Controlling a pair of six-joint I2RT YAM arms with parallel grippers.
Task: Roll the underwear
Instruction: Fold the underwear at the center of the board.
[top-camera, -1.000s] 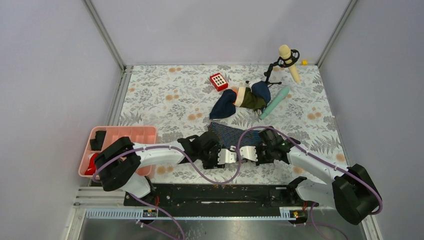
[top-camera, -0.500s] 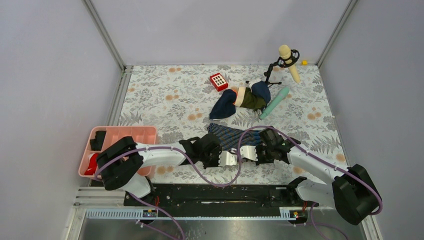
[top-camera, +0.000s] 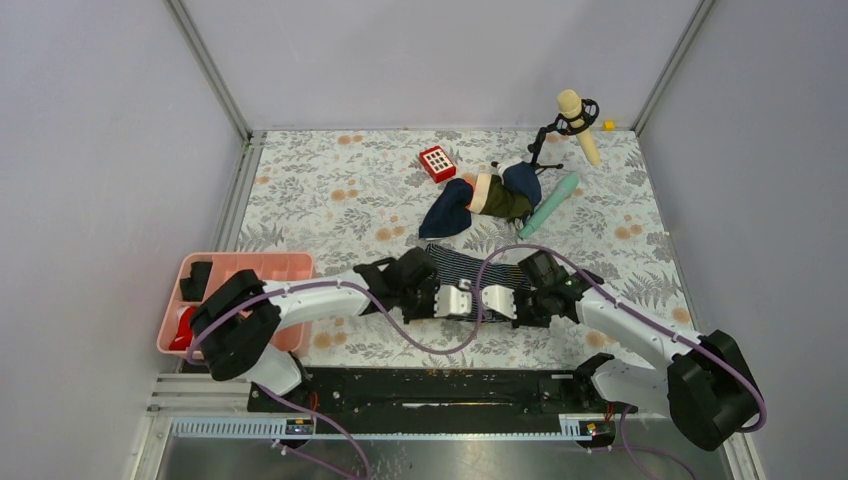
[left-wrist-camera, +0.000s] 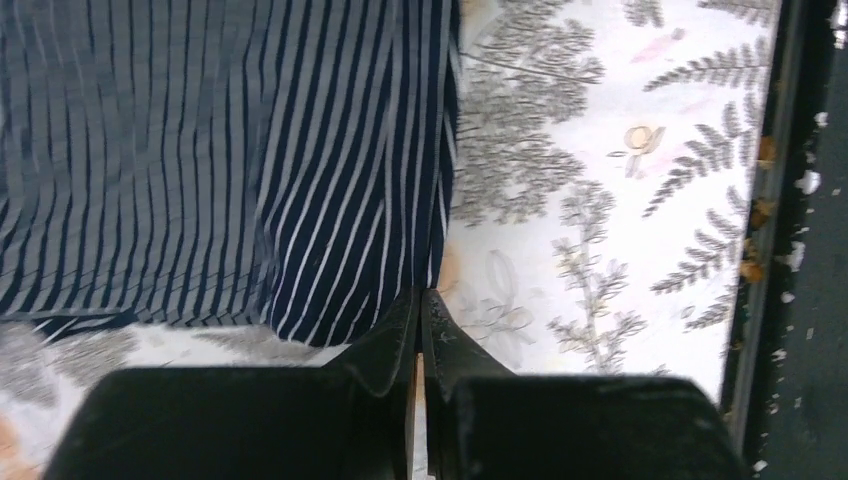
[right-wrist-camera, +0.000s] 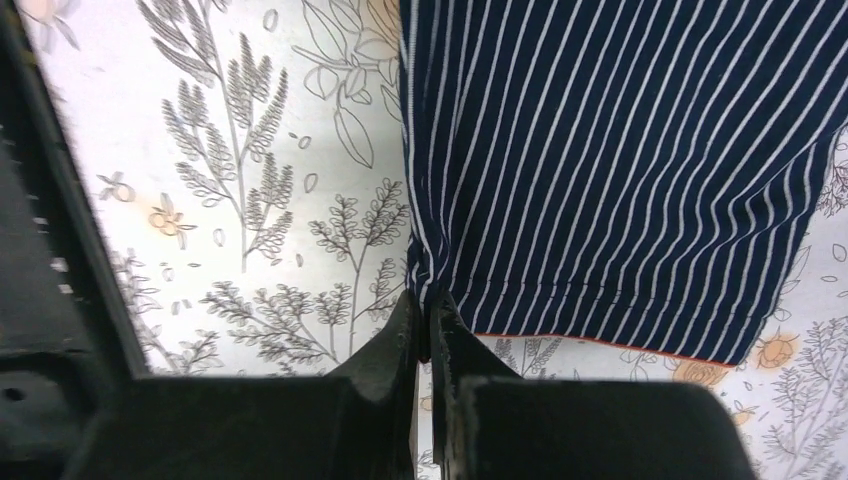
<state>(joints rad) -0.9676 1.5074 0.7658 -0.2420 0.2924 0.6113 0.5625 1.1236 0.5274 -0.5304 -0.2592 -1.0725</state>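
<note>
1. The left gripper (left-wrist-camera: 420, 305) is clenched on one near corner of the underwear (left-wrist-camera: 230, 160). The striped hem is caught between the pressed fingertips.
2. The right gripper (right-wrist-camera: 428, 308) is likewise closed on the other near corner, where the cloth is puckered at the fingertips.
3. The underwear is spread on the floral table cover (top-camera: 330, 200). It lies ahead of both grippers, and its near edge is held between them.
4. No rolled turn is seen along the held edge, so the roll is judged to be at its start.
5. Only a small bite of hem is held by each gripper. A corner is likely to slip out if it is pulled sharply or raised too far.
6. A skewed, cone-shaped roll is to be expected if one gripper is advanced faster than the other.
7. If the held edge is kept low, the cloth may be dragged forward across the cover instead of being turned over onto itself.
8. In the top view the grippers are set close side by side, so contact between them is possible if they are brought further inward.
9. The plain navy cloth (top-camera: 445, 215) and the green and tan garment (top-camera: 500, 198) lie beyond the far edge and could be disturbed by a long forward push
</note>
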